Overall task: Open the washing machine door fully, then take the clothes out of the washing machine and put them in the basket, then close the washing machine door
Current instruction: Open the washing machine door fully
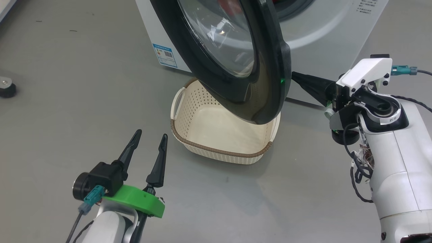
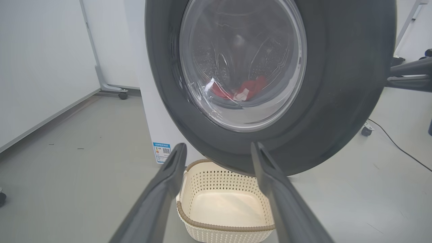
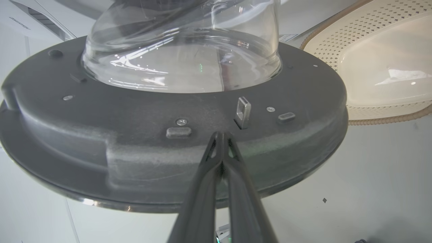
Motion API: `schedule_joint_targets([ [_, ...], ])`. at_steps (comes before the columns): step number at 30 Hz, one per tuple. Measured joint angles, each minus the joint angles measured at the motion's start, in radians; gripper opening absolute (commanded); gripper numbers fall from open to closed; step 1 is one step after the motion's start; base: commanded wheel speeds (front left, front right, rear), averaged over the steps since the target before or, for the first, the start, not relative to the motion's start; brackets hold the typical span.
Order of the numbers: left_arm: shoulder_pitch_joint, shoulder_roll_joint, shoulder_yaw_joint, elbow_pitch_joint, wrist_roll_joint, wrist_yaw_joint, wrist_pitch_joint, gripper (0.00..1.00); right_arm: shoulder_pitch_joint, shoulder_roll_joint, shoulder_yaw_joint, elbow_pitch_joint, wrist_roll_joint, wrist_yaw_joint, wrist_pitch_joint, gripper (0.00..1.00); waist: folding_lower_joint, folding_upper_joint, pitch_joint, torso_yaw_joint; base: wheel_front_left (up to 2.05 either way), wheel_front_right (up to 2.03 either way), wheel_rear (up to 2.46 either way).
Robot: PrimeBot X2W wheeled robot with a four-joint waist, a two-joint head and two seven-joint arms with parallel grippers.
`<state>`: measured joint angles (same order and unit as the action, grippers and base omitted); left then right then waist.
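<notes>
Pinched shut, nothing held: right fingers point(image 3: 202, 182), tips at the inner rim of the glossy black round washing machine door point(image 1: 270, 50) with its clear glass bowl, swung open. Spread wide and empty: left fingers point(image 1: 130, 149), cream perforated plastic basket point(image 1: 199, 104) just beyond them, under the door. Red fabric clothes point(image 2: 253, 86) far past those tips, in the drum of the white box-shaped washing machine point(image 1: 324, 30).

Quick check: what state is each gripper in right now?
Left gripper: jaws open, holding nothing.
Right gripper: jaws shut, empty, tips at the inner face of the round black-rimmed glass washing machine door.
</notes>
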<state>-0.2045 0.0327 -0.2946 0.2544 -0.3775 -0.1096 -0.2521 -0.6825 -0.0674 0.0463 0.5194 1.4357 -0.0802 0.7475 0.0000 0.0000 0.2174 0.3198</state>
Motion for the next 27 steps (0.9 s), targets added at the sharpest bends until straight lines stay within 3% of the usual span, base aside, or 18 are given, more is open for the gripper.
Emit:
schedule_joint_targets([
  [27, 0.015, 0.000, -0.029, -0.008, 0.000, 0.000, 0.000, 1.00, 0.028, -0.002, 0.231, -0.055, 0.232, -0.001, -0.071, 0.00, 0.0000, 0.0000, 0.001, 0.034, 0.00, 0.00, 0.00],
])
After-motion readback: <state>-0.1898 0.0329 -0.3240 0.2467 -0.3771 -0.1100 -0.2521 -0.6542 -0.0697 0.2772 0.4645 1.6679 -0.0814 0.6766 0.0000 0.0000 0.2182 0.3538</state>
